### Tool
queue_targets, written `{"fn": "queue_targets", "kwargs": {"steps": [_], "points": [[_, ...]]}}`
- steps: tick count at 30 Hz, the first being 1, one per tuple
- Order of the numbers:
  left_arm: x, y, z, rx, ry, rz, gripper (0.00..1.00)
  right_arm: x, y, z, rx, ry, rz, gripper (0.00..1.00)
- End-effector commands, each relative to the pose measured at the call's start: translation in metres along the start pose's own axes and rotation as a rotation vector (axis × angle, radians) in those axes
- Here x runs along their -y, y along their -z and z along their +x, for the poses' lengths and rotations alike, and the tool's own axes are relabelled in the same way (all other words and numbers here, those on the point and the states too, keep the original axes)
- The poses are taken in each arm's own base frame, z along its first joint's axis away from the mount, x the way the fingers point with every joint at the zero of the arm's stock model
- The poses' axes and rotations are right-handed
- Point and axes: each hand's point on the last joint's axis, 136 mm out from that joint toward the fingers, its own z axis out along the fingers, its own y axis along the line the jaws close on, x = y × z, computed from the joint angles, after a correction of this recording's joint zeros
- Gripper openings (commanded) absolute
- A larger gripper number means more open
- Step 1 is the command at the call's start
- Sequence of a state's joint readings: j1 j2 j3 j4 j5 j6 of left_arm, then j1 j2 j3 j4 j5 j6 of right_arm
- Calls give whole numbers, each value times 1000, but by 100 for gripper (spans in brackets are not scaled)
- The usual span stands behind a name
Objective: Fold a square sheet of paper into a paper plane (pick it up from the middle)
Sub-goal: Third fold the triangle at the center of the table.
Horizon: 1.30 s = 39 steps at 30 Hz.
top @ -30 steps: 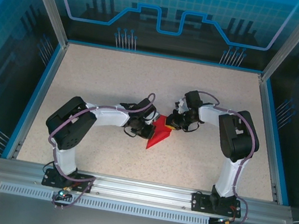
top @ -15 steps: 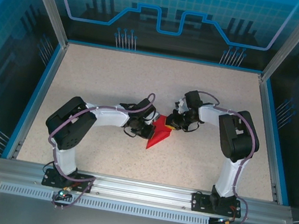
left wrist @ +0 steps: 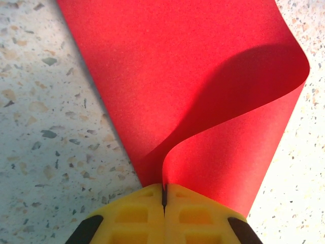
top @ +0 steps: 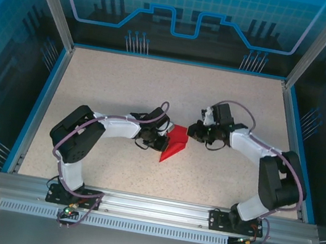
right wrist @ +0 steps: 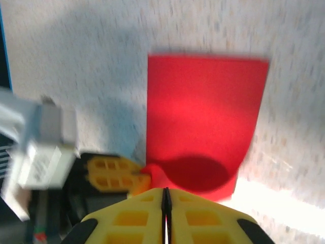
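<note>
Top external: square sheet of paper (top: pixel 176 143) mid-table (top: pixel 125 84), partly folded, wedge-shaped, no dart yet. Left gripper (left wrist: pixel 164 194) jaws pinching sheet's curled edge. Right gripper (right wrist: pixel 165 197) jaws pressed together, seemingly empty (blurred), just right of sheet. Most folds left.

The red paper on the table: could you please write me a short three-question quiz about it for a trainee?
1. True or false: the red paper lies flat and untouched on the table.
2. In the left wrist view, the left jaws are: A) wide open above the paper; B) shut on a curled-up edge of the paper; C) shut on bare table.
3. Fill in: in the top view, the paper sits ____ the left jaws and the right jaws.

Key: 1 false; 2 B; 3 between.
</note>
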<state>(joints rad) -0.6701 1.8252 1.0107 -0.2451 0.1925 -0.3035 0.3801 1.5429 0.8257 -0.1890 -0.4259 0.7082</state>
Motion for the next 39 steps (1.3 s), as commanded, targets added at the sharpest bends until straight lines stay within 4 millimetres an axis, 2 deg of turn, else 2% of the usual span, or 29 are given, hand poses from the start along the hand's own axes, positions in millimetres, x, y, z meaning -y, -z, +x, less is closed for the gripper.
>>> {"fn": "queue_targets", "kwargs": {"steps": [1, 6, 15, 21, 39], "points": [[-20, -14, 25, -73, -2, -47, 2, -10, -14, 30, 0, -69, -68, 7], [-20, -14, 27, -80, -4, -43, 2, -23, -26, 60, 50, -70, -87, 6], [-20, -16, 29, -92, -8, -42, 2, -50, -54, 75, 26, -56, -125, 3], [-20, -16, 30, -92, -5, -36, 2, -48, -70, 85, 2, -83, -122, 0], [-21, -17, 32, -97, -9, -41, 2, -35, -84, 95, -15, -107, -104, 0]]}}
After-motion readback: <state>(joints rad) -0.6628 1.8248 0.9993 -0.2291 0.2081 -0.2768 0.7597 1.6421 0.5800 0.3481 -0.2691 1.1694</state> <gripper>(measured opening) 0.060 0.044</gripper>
